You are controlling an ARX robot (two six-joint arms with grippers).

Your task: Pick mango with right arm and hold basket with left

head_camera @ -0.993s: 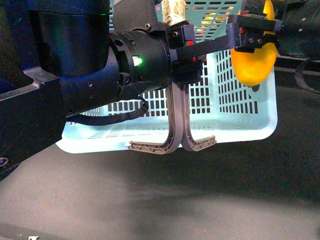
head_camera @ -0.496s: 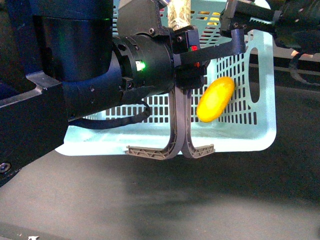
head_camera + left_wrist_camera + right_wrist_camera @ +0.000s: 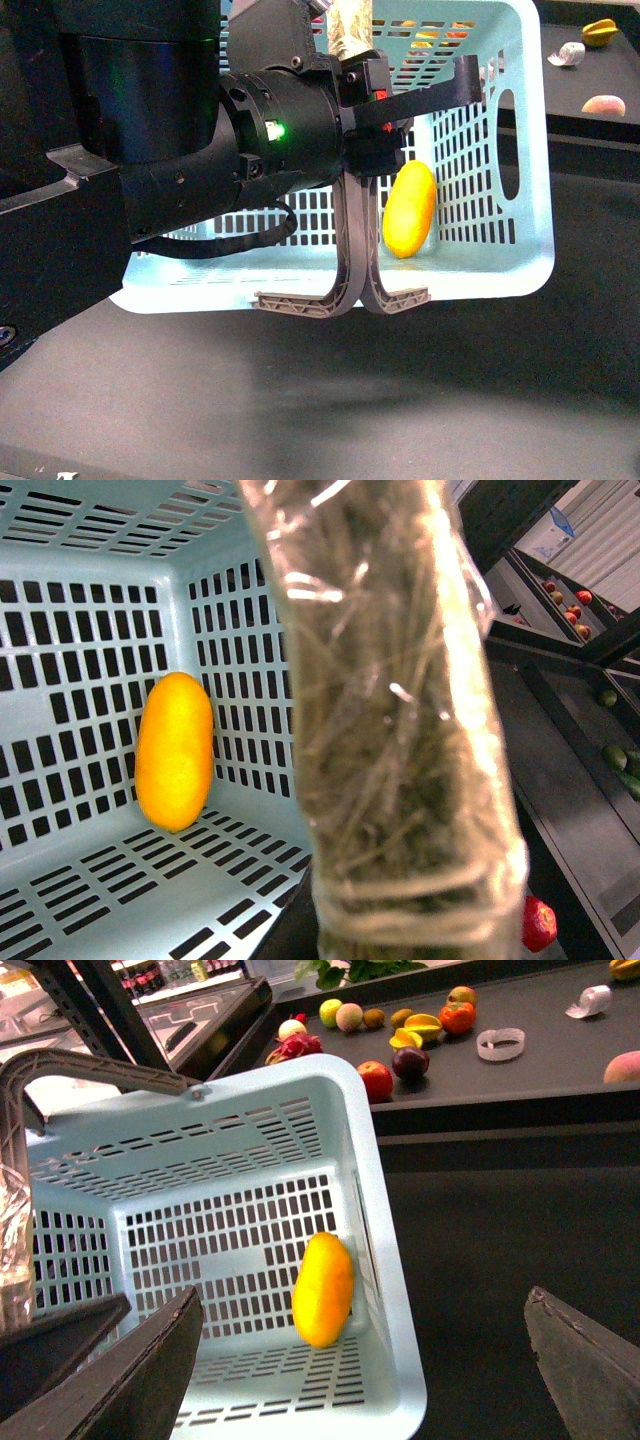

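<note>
The turquoise basket (image 3: 532, 262) hangs tilted in front of me. The yellow mango (image 3: 410, 210) stands inside it on the slotted floor and leans against the wall. It also shows in the left wrist view (image 3: 175, 750) and the right wrist view (image 3: 323, 1288). My left gripper (image 3: 345, 296) is shut on the basket's tape-wrapped handle (image 3: 400, 730), which fills the left wrist view. My right gripper (image 3: 355, 1390) is open and empty off to the right of the basket, with its dark fingers (image 3: 590, 1370) spread wide. It is out of the front view.
A dark shelf (image 3: 540, 1020) behind the basket holds several fruits and a tape roll (image 3: 500, 1043). A star fruit (image 3: 600, 32) and a peach (image 3: 603, 103) lie at the back right. A red fruit (image 3: 538, 923) shows beside the handle.
The right gripper held the mango over the basket, then let go. The mango fell in and came to rest against the wall. The right gripper has left the front view.
</note>
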